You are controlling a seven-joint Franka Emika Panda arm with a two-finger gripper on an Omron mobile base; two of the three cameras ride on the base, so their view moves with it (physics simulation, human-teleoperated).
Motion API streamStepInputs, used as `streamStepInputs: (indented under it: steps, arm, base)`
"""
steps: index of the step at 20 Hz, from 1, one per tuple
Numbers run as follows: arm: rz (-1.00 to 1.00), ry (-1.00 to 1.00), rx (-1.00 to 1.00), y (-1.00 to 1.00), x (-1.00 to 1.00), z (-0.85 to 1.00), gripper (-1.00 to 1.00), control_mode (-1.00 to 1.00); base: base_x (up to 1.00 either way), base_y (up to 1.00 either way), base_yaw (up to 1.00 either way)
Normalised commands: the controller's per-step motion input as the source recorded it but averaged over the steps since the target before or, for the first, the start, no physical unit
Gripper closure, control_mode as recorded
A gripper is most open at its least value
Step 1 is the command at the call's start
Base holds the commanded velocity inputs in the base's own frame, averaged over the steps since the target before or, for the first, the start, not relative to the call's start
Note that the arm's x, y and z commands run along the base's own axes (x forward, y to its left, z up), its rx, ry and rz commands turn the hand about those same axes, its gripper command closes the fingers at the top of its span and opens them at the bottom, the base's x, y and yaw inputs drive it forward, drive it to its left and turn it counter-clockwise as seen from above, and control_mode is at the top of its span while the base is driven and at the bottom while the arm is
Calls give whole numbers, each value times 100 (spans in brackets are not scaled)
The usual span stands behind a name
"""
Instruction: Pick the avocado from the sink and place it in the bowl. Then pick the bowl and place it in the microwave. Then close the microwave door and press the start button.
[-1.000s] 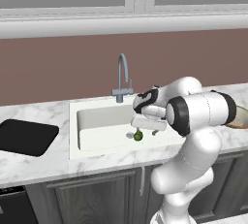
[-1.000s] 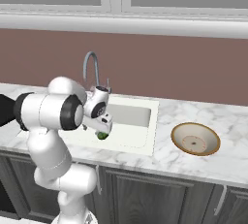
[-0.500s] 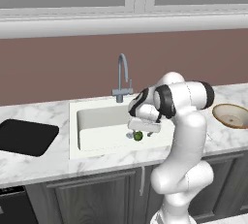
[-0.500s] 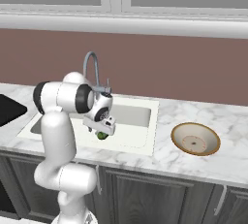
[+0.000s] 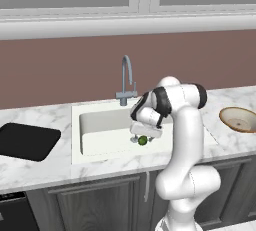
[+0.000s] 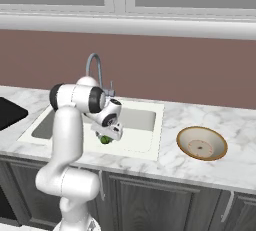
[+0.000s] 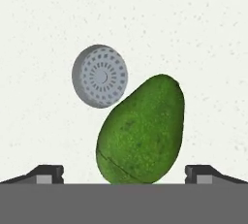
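In the sink, wide-open empty hand over avocado, beside drain.

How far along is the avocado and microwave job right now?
Nothing looks finished yet. The avocado lies on the sink floor by the drain, between the open jaws of the gripper, not gripped. The bowl sits empty on the counter. Left: grasp, bowl, microwave, door, start.

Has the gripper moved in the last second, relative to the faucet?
Yes, down and forward. The gripper hangs open over the avocado in the sink, right of the faucet. The arm's upper links swung in toward the sink too.
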Motion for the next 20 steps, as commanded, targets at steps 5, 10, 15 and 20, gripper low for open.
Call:
streamStepInputs:
  steps: [5,10,15,20]
  arm:
    - [0,0,3,0,41,-35,-100,-100]
    - [0,0,7,-3,29,-15,-100,-100]
    - [0,-5,6,-12,-22,0,100,-100]
    - [0,-11,0,-8,-40,4,100,-100]
  base:
    - [0,0,0]
    - [0,0,0]
    - [0,0,0]
    - [0,0,0]
